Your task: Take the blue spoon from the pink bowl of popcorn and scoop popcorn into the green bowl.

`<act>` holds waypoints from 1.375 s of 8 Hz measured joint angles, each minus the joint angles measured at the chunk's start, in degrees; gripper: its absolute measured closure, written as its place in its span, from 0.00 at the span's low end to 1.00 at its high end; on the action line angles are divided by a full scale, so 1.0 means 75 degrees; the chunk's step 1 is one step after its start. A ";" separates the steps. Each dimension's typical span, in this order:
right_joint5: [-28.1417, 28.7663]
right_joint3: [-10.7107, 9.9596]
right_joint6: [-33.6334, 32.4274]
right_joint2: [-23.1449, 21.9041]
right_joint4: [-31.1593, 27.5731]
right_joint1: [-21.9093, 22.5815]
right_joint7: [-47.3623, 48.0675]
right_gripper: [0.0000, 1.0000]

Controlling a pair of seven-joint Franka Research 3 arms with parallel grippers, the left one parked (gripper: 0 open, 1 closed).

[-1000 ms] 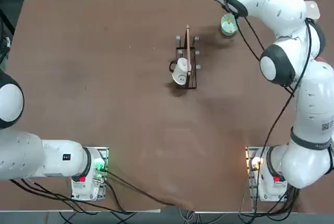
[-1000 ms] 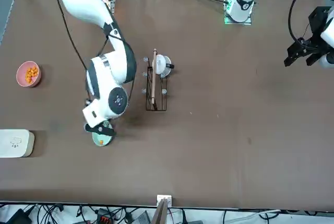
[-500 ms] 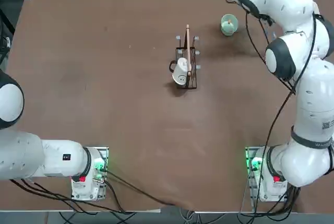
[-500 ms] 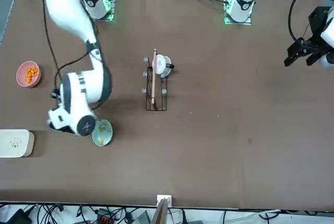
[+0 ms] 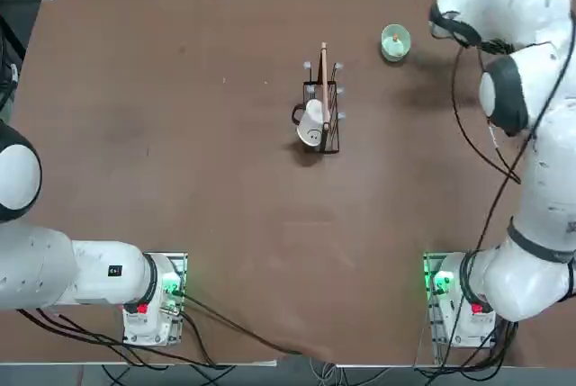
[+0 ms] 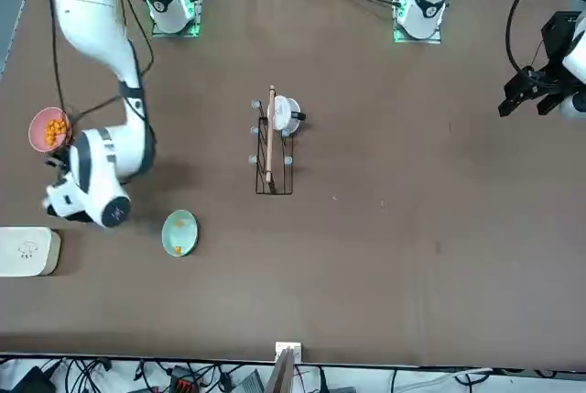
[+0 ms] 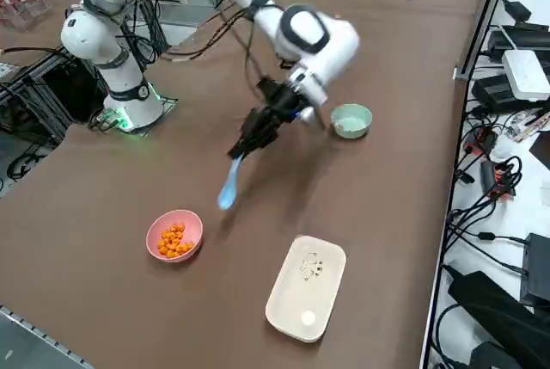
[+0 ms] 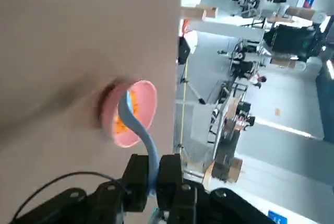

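My right gripper (image 7: 256, 135) is shut on the handle of the blue spoon (image 7: 229, 186), which hangs tilted above the table between the two bowls. In the wrist view the gripper (image 8: 152, 171) grips the spoon (image 8: 136, 124), whose tip lines up with the pink bowl (image 8: 148, 94) and its popcorn (image 8: 123, 121). The pink bowl (image 7: 174, 236) with popcorn (image 7: 174, 239) stands near the table's right edge, on the left in the front view (image 6: 46, 129). The green bowl (image 7: 351, 119) lies behind the gripper; a little popcorn shows in it (image 6: 179, 233). The top view shows the green bowl (image 5: 394, 42) only.
A cream rounded box (image 7: 306, 288) lies beside the pink bowl, near the far right corner (image 6: 26, 252). A black wire rack (image 5: 322, 116) with a white mug (image 5: 311, 127) and a wooden stick stands mid-table. The table edge runs close behind the pink bowl.
My right arm has swung away from over the green bowl toward the pink bowl, carrying the spoon. The green bowl is now uncovered in the top and front views.
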 joint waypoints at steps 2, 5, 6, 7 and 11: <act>-0.0143 -0.0580 0.0994 -0.0566 -0.1348 0.0000 0.0145 0.89; -0.0427 -0.1149 0.2554 -0.0617 -0.2623 0.0002 0.0537 0.88; -0.0472 -0.1215 0.2715 -0.0615 -0.2762 -0.0004 0.0559 0.74; -0.0479 -0.1219 0.2820 -0.0615 -0.2785 0.0009 0.0560 0.54; -0.0144 -0.1217 0.2871 -0.1376 -0.2736 0.0065 0.0476 0.00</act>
